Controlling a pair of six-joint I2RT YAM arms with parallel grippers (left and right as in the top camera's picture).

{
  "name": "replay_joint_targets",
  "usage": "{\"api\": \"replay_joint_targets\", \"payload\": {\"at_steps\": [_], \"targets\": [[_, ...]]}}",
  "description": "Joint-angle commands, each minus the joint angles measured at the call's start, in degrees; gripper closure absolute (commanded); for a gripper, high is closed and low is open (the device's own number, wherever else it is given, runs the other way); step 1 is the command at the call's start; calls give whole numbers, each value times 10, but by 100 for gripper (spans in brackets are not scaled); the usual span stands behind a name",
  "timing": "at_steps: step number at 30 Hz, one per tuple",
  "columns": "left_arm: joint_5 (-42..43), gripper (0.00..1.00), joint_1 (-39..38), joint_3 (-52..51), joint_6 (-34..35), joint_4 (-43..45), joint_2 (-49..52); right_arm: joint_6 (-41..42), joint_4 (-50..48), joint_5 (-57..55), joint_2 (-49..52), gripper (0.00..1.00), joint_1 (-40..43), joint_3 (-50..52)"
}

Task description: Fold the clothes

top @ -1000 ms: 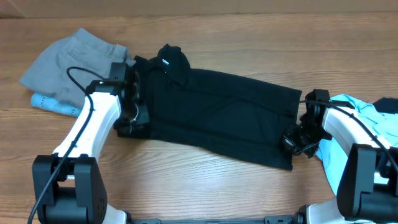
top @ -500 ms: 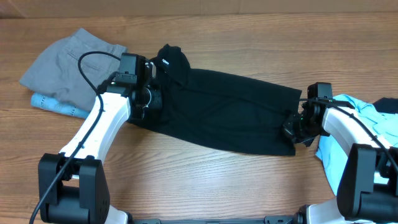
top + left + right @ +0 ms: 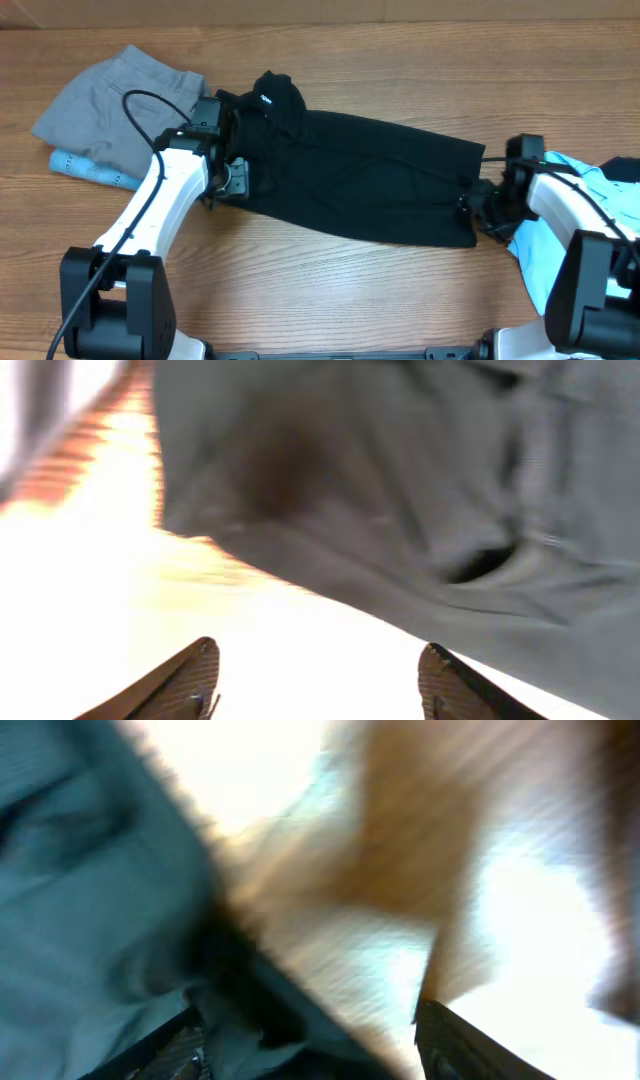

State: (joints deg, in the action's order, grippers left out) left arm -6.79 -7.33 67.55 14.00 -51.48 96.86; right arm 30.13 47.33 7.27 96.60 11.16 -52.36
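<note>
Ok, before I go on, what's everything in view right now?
trousers: one pair, black with a small white logo, laid lengthwise across the middle of the table
shorts: one pair, grey, far left of the table
patterned cloth: one strip showing, light blue, poking out from under the shorts' near edge
T-shirt: one, light blue, right edge, partly under the right arm
table: one, brown wood grain, under everything
left gripper: one, dark fingers, open, at the trousers' left end
right gripper: one, dark fingers, open, at the trousers' right end
</note>
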Motion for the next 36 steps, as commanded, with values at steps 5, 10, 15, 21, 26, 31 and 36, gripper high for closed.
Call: {"api": "replay_joint_targets", "payload": {"at_steps": [5,10,15,21,26,31,36], "targets": [[-13,25,60,-41,-6,44,0,-74,5,134,-13,40,58,1],[42,23,68,-75,-31,101,13,-90,-14,146,-13,42,40,3],[63,28,68,-77,-50,127,29,-98,11,150,-13,48,21,6],[84,57,68,-77,-55,136,67,-107,11,149,-13,67,-17,14],[95,85,68,-77,-62,127,101,-112,12,149,-13,89,-25,13],[109,96,70,-77,-68,123,103,-110,42,94,-14,77,-3,-9],[117,96,70,-76,-68,110,94,-105,66,111,-14,78,25,-25]]}}
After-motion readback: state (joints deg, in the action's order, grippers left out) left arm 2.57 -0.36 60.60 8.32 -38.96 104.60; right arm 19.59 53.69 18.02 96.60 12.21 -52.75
